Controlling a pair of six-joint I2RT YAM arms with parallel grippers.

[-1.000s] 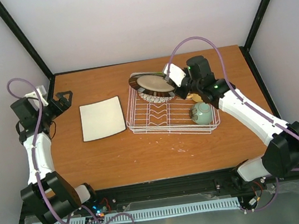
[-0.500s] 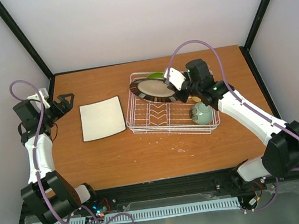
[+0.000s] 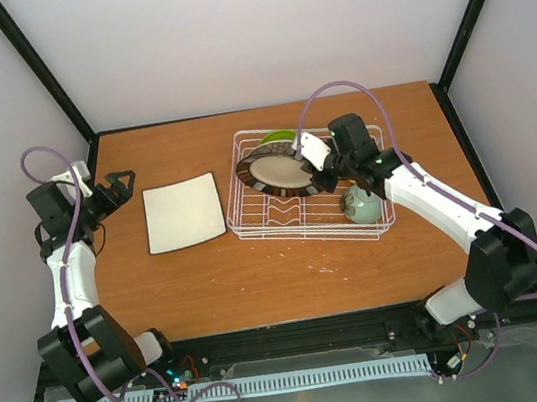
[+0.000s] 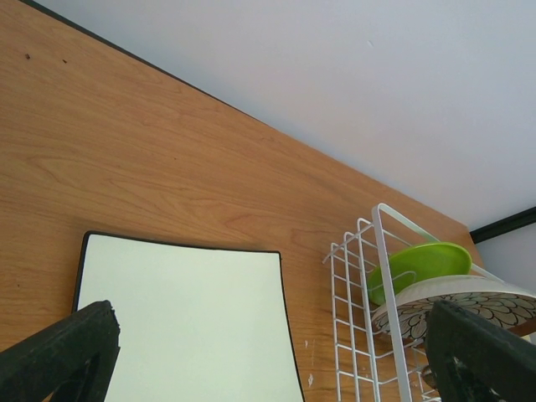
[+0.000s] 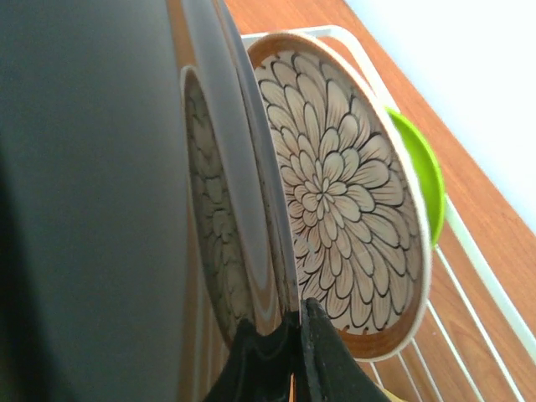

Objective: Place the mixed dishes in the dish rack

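My right gripper (image 3: 312, 166) is shut on the rim of the dark-rimmed cream plate (image 3: 278, 170) and holds it tilted on edge over the left end of the white wire dish rack (image 3: 302, 222). In the right wrist view the gripper (image 5: 295, 335) pinches that plate (image 5: 230, 167), right beside the upright petal-patterned plate (image 5: 343, 226) and the lime-green plate (image 5: 421, 188) behind it. The lime-green plate (image 3: 278, 138) stands at the rack's far left. The pale mint bowl (image 3: 362, 204) sits at the rack's right end. The white square plate (image 3: 183, 213) lies flat on the table. My left gripper (image 3: 119, 180) is open and empty, left of it. The mug is hidden.
The left wrist view shows the square plate (image 4: 184, 318) below its open gripper (image 4: 268, 364), and the rack's left end (image 4: 377, 285) with the green plate (image 4: 414, 264) in it. Black frame posts (image 3: 42, 73) stand at the table's back corners. Walls enclose three sides.
My right gripper has carried the dark-rimmed plate down and toward the near side, into the rack against the petal-patterned plate. The left arm has shifted only slightly.
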